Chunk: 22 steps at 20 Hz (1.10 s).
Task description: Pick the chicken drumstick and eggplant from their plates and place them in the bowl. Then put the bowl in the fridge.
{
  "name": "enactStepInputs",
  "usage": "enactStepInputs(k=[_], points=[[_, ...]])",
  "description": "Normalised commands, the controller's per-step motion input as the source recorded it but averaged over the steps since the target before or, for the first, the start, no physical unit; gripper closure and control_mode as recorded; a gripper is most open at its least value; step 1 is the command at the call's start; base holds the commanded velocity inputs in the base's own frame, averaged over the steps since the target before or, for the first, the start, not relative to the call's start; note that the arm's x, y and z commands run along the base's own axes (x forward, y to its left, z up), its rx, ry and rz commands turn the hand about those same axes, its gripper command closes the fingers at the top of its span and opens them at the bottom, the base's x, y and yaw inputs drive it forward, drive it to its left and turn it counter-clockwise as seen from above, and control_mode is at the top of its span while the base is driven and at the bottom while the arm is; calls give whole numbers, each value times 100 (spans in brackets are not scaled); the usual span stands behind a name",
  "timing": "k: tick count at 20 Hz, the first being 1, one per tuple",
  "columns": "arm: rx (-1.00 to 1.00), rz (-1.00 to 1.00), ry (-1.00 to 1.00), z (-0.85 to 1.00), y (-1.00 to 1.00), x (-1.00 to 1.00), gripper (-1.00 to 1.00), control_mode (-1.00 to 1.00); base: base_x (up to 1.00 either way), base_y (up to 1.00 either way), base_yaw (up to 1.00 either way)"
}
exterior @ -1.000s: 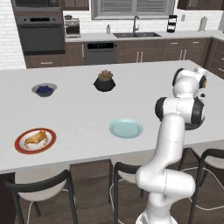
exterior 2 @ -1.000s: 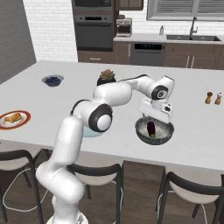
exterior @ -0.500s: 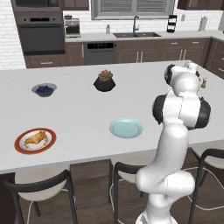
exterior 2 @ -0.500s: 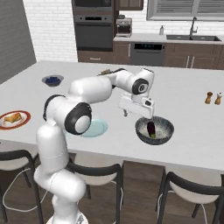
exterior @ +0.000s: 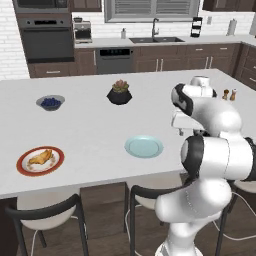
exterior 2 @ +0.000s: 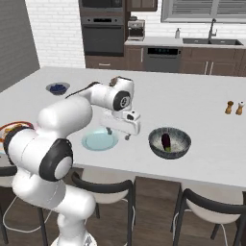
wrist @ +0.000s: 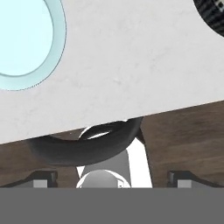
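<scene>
Eggplant [exterior 2: 166, 141] lies in bowl [exterior 2: 154, 144], long axis toward the camera.

— Where am I working?

— A home kitchen. I stand at a long white island counter [exterior: 90, 130] with dark stools [exterior 2: 206, 211] tucked under its near edge.

— What tells me so?

— Behind it I see a built-in wall oven [exterior: 45, 42], a dishwasher [exterior: 114, 61], dark wood cabinets [exterior: 170, 57], a sink with a tall faucet [exterior: 155, 31] under a blinded window [exterior: 150, 7], white brick wall tile [exterior 2: 53, 29], and on the island itself salt and pepper shakers [exterior 2: 234, 107].
</scene>
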Motion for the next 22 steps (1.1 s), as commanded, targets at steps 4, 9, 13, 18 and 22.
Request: enactStepInputs(k=[4, 9, 13, 18, 22], points=[[-1, 4, 0, 2, 27, -10, -100, -100, 0, 0, 0], [-2, 1, 0, 0, 44, -12, -100, -100, 0, 0, 0], [-2, 0, 0, 0, 55, -7, -100, -100, 0, 0, 0], [0, 0, 0, 0, 34, -7, -100, -100, 0, 0, 0], [0, 0, 0, 0, 11, 0, -100, -100, 0, 0, 0]])
